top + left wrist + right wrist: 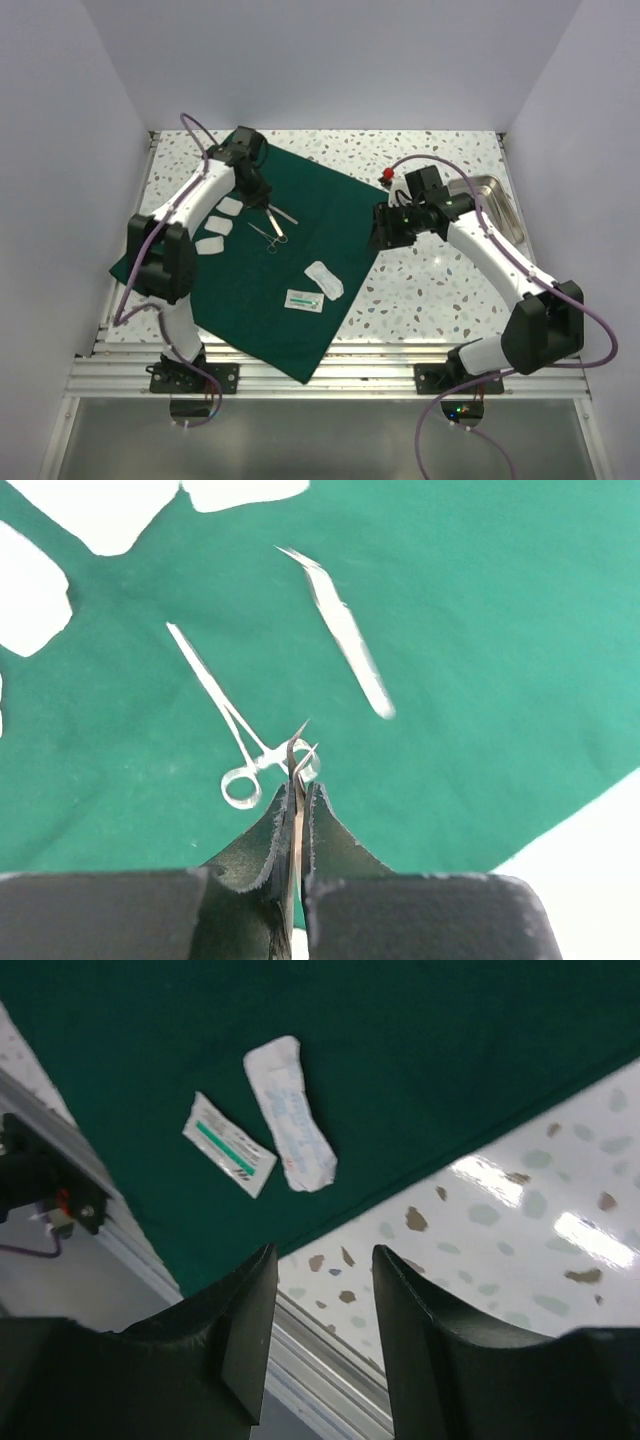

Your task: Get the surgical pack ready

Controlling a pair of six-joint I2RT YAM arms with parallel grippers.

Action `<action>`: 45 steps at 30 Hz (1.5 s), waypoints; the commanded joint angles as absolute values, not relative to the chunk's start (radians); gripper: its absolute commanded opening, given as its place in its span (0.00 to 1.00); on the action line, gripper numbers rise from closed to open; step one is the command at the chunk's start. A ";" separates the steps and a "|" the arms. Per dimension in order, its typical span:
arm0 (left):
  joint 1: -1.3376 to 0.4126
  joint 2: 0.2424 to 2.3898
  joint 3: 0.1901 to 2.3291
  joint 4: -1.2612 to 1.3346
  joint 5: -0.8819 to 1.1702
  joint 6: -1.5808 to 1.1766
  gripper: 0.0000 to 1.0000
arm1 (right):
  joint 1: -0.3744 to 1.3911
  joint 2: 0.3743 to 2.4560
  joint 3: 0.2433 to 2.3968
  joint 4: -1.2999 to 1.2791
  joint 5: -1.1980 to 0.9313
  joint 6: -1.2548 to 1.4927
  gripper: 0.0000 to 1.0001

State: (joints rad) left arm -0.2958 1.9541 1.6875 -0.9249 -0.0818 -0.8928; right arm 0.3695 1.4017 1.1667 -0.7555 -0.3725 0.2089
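Note:
The surgical pack's dark green drape (300, 230) lies spread flat over the table's left and middle. My left gripper (258, 190) hovers over its far part, shut on a thin metal instrument (298, 748). The instrument's curved tips poke out past the left gripper (300, 788). On the cloth below lie ring-handled forceps (228, 705) and bent-tipped tweezers (345, 630). My right gripper (381, 236) stands open with nothing between its fingers, above the drape's right edge. In the right wrist view the right gripper (322, 1260) is over bare tabletop beside the cloth edge.
A striped packet (228, 1145) and a white pouch (290, 1112) lie near the drape's front right. Three white pads (220, 224) sit at its left. A steel tray (497, 205) stands at the far right.

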 commanded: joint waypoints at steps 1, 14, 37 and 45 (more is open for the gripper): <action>-0.305 1.732 1.541 -0.744 0.085 -0.746 0.00 | 0.399 1.451 1.232 -0.615 -0.644 0.256 0.47; -0.337 1.341 1.164 -0.512 0.391 -0.742 0.00 | 0.623 1.660 1.384 -0.313 -0.795 0.508 0.49; -0.353 1.255 1.068 -0.450 0.517 -0.810 0.00 | 0.698 1.750 1.390 -0.241 -0.742 0.563 0.00; -0.290 1.276 1.221 -0.699 0.240 -0.655 0.99 | 0.672 1.743 1.465 -0.552 -0.373 0.344 0.00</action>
